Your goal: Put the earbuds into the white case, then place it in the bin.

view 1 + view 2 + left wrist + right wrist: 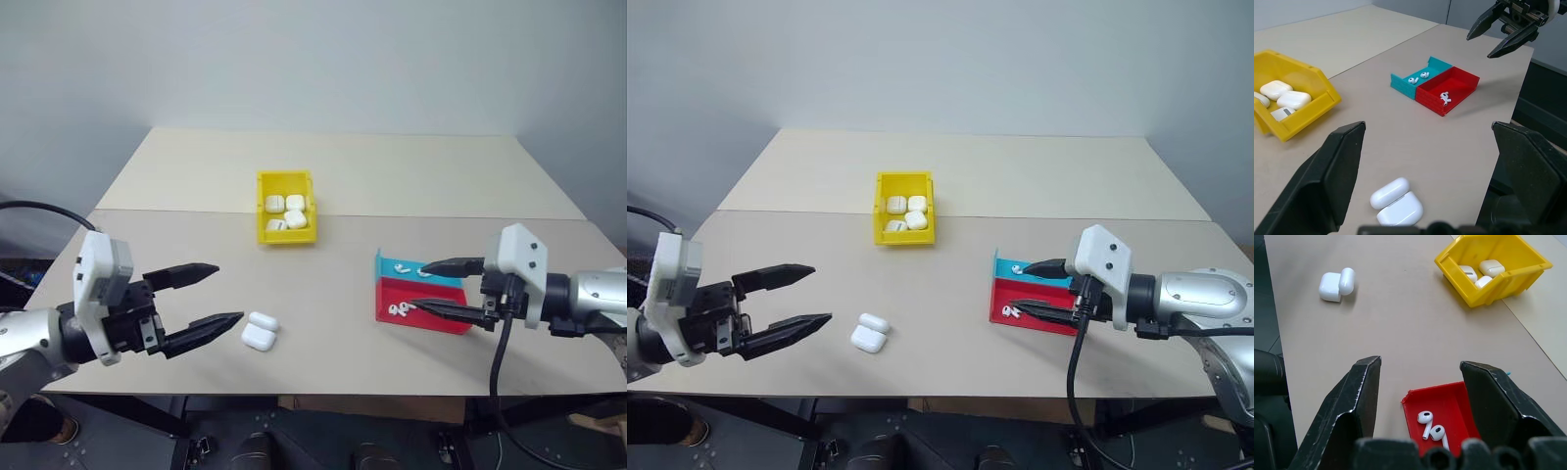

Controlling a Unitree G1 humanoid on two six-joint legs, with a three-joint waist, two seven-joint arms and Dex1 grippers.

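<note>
Opening step, nothing grasped yet. Left gripper (pixel 214 297) spread wide and empty, hovering just beside the small glossy white rounded-square case (pixel 260 332), which lies flipped open on the beige tabletop (pixel 392 176) with lid hinged back. Right gripper (pixel 445 288) also parted and empty, poised over the red and blue plastic tray (pixel 1436 83), fingertips above its red half.

Tiny glossy white earbuds with short stems: one pair (pixel 1431 427) in the red compartment, another pair (pixel 1418 77) in the blue one. No way to tell yet which pair belongs to the open case.

Small bright yellow plastic bin (pixel 285 179) farther back, mid-table, well apart from both arms, already holding several closed white cases (pixel 285 212).

Judged next: left gripper down to grasp the open case, right gripper staying still. Picking a bud later needs a narrow, precise pinch on the stem, since the two buds lie touching and the tray wall crowds the approach. Left likely to steady the open case for insertion.

Hard to make out: case interior and sockets not readable from any view; exact count of cases in the bin unclear; front wall of bin hides their lower parts; bud orientation in the blue half too small to read.
</note>
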